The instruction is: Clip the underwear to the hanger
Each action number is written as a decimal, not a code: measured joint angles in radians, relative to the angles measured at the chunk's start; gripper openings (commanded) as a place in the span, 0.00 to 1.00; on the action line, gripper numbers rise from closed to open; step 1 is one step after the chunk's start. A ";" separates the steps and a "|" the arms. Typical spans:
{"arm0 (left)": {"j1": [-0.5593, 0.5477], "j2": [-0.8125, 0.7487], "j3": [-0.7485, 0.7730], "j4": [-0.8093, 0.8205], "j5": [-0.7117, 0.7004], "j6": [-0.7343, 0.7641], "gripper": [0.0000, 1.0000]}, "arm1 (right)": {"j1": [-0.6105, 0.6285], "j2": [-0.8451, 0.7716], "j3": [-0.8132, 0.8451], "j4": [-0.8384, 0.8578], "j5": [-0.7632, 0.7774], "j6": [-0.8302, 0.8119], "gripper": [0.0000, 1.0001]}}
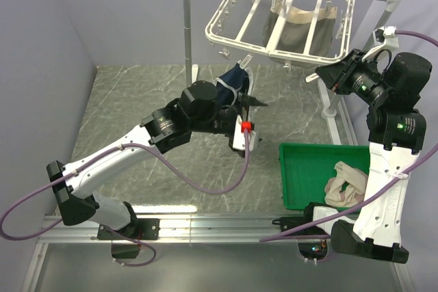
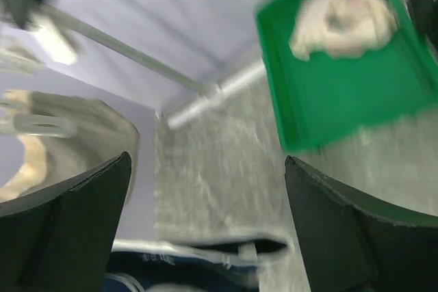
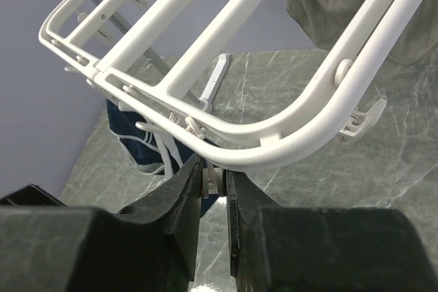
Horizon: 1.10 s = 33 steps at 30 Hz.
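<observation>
navy blue white-piped underwear (image 1: 233,78) up at edge of white plastic frame hanger (image 3: 287,143), off desk (image 1: 137,100) | L fingers (image 2: 82,217) spread, cloth at base | R fingers (image 3: 181,200) pinching small white plastic clip (image 3: 212,184) | tip: squeeze clip wide, push waistband deep, then release

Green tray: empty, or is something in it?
Not empty. A crumpled beige cloth lies inside the green tray, toward its right side in the top view; the blurred left wrist view shows it too.
</observation>
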 measured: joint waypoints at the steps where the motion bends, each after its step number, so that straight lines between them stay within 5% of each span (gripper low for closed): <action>1: 0.000 -0.001 0.002 -0.061 0.002 0.072 0.99 | 0.000 0.001 0.000 0.000 0.000 -0.005 0.00; 7: -0.002 0.082 0.063 -0.378 -0.057 0.394 0.99 | 0.000 0.004 0.001 -0.003 -0.007 -0.028 0.00; 12: -0.005 0.136 0.073 -0.471 -0.177 0.573 0.99 | 0.000 0.004 0.001 -0.004 -0.010 -0.043 0.00; 33: -0.002 0.148 -0.116 -0.168 -0.358 0.891 0.99 | 0.000 0.006 0.001 -0.005 -0.030 -0.042 0.00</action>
